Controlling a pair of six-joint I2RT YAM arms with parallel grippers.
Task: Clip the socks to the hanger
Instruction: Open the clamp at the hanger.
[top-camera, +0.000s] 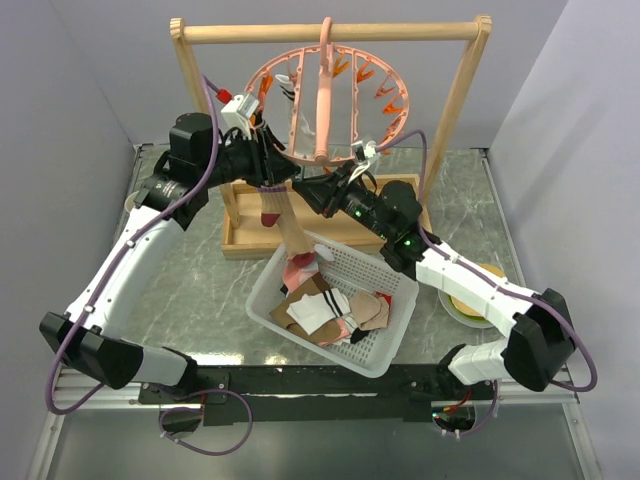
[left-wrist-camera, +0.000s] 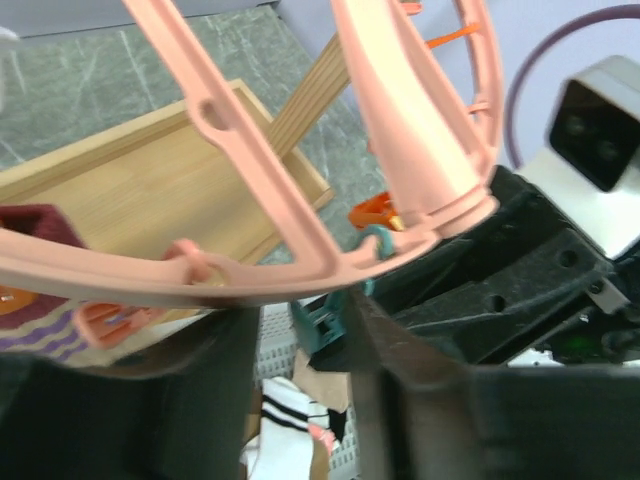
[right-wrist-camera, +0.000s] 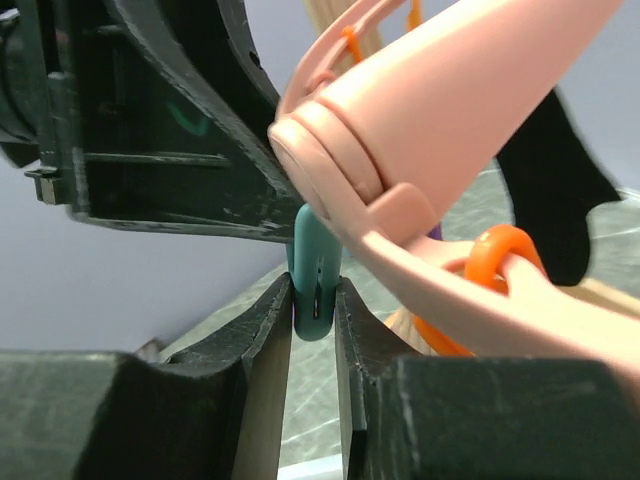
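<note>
The salmon-pink ring hanger hangs by its hook from the wooden rail. My right gripper is shut on a teal clip that dangles under the hanger's rim. In the left wrist view the same teal clip sits just inside my left gripper's right finger. That left gripper is open, with nothing held. Both grippers meet below the ring's near edge. A purple-topped tan sock hangs clipped there. More socks lie in the basket.
The wooden rack frame stands on a wooden tray. A white mesh basket sits in front of it, under the arms. A bowl is at the right. Orange clips dangle round the ring.
</note>
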